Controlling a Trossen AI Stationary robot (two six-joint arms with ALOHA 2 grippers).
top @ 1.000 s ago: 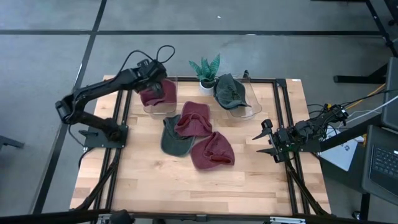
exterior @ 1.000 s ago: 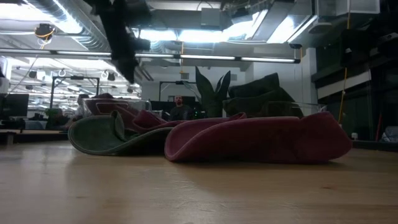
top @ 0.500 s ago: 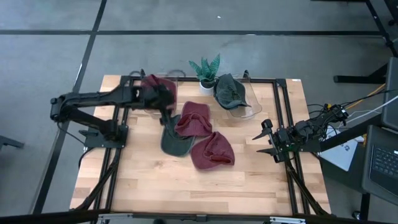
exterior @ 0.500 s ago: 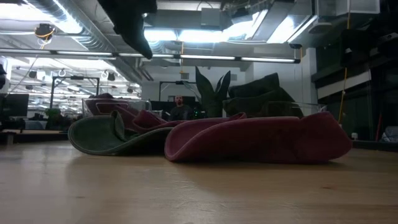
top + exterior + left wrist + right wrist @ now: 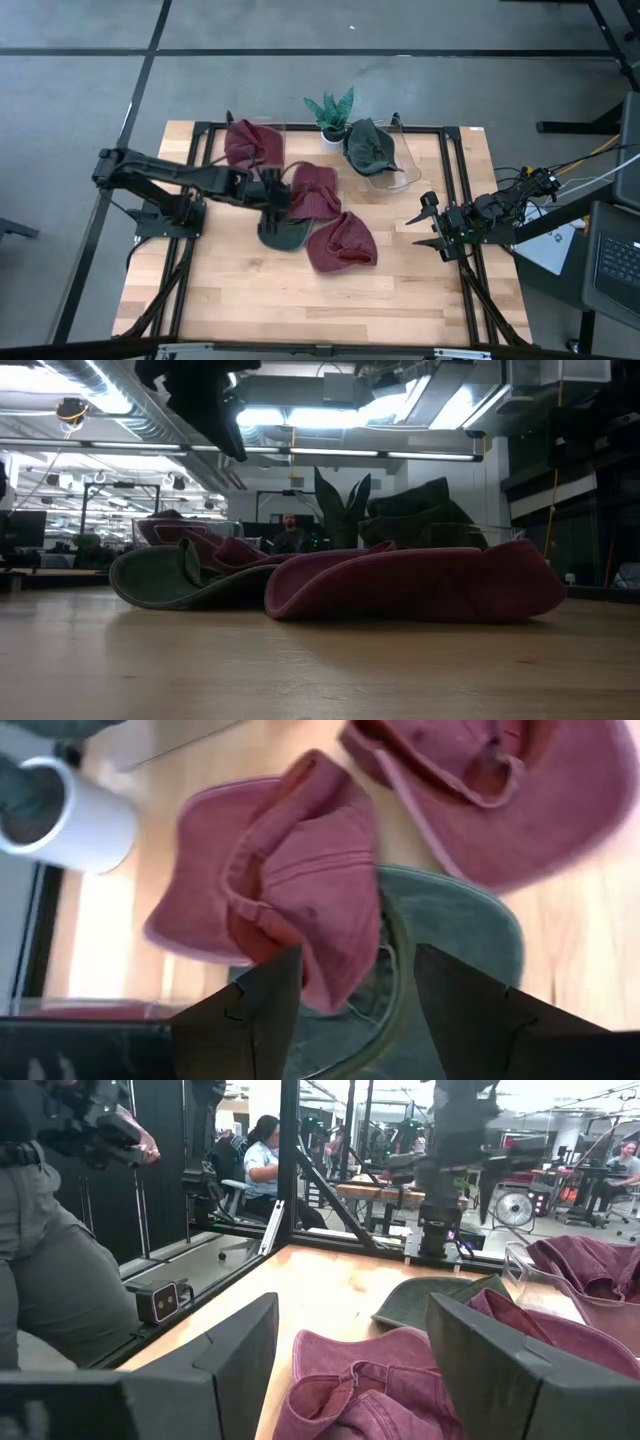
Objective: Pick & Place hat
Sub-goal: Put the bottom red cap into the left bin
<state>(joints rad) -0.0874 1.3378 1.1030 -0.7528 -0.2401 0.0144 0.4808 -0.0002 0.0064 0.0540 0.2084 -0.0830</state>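
**Left gripper poised above the pile of hats**

High view: the left gripper point(image 5: 272, 200) is stretched over the middle of the table point(image 5: 400, 290), directly above the green hat point(image 5: 281, 232) and well above the maroon hat point(image 5: 315, 192) lying over it. Nothing is seen between its fingers. A second maroon hat point(image 5: 342, 243) is spread just beside these. A clear bin point(image 5: 262, 150) at the far left holds a maroon hat; another clear bin point(image 5: 398, 170) holds a dark green hat point(image 5: 371, 145). A potted plant point(image 5: 330, 113) stands between the bins. The right gripper point(image 5: 428, 224) waits at the table's right edge, fingers spread.

Low view: the left arm point(image 5: 205, 400) hangs above the green hat point(image 5: 165, 575).

Left wrist view: its fingers point(image 5: 255, 1015) are parted, empty, framing the maroon hat point(image 5: 285, 900) and green hat point(image 5: 450, 925) below.

Right wrist view: the open fingers point(image 5: 225, 1355) are seen, hats beyond
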